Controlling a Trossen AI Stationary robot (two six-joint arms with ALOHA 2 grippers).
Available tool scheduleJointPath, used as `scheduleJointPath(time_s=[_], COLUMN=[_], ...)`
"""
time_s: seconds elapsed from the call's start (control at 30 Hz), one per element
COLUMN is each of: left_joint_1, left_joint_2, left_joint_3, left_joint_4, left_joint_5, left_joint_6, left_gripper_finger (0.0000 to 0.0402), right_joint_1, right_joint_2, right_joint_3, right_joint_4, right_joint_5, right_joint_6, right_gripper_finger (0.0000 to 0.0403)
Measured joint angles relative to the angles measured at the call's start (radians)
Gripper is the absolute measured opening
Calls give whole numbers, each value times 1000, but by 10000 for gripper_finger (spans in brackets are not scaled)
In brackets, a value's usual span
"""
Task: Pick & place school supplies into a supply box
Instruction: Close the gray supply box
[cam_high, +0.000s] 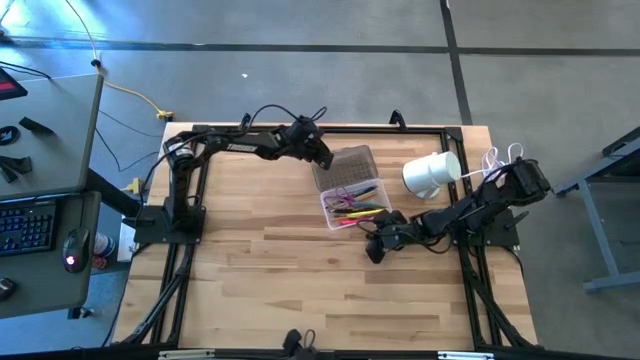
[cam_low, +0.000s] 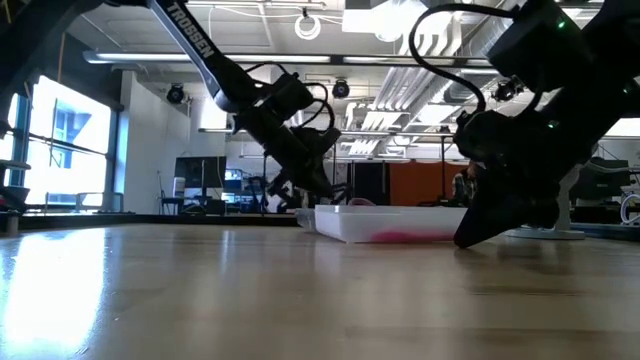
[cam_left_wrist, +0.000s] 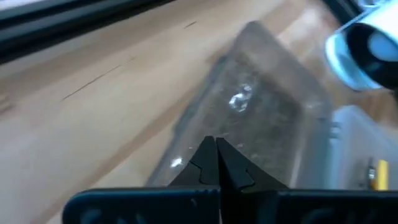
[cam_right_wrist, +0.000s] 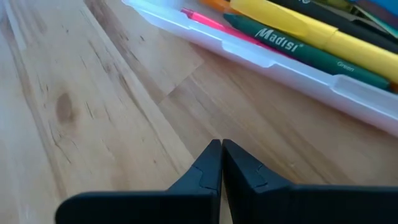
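The clear supply box (cam_high: 352, 203) lies open on the table, holding yellow (cam_right_wrist: 311, 28), green (cam_right_wrist: 298, 50), pink and orange pens. Its greyish textured lid (cam_high: 348, 163) is folded back toward the far edge. My left gripper (cam_high: 324, 160) is shut, with its tips at the lid's left end (cam_left_wrist: 186, 155). My right gripper (cam_high: 377, 252), also shut, hangs low over bare wood just near and right of the box (cam_right_wrist: 280, 65). In the low view the box (cam_low: 390, 225) sits between the left gripper (cam_low: 318, 195) and the right gripper (cam_low: 465, 240). My left gripper (cam_left_wrist: 216, 144) points its shut fingertips slanting down at the lid's left edge (cam_left_wrist: 205, 134). I cannot tell whether they touch it. The lid lies back, open, beside the box.
A white lamp with a cylindrical head stands upright right of the lid, with a white cable bundle (cam_high: 500, 160) beyond it. A black frame (cam_high: 300, 130) borders the table. Bare wood stretches across the near half of the table (cam_high: 300, 290).
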Motion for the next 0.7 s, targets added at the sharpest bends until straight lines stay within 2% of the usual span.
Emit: scheduleJointPath(time_s=[0.2, 0.43, 0.57, 0.63, 0.7], left_joint_1=[-44, -32, -5, -5, -3], left_joint_2=[0, 0, 0, 11, 28], left_joint_3=[47, 102, 100, 100, 100], left_joint_4=[-2, -149, -257, -260, -257], left_joint_5=[-8, -281, -335, -372, -364], left_joint_6=[49, 52, 22, 23, 22], left_gripper_finger=[15, 17, 13, 13, 14], right_joint_1=[-1, 1, 1, 1, 1], right_joint_2=[-1, -1, 0, 0, 0], right_joint_3=[0, 0, 0, 0, 0], right_joint_4=[3, 8, 11, 11, 13], right_joint_5=[-38, -44, -46, -46, -46], right_joint_6=[15, 36, 36, 36, 36], right_gripper_finger=[0, 0, 0, 0, 0])
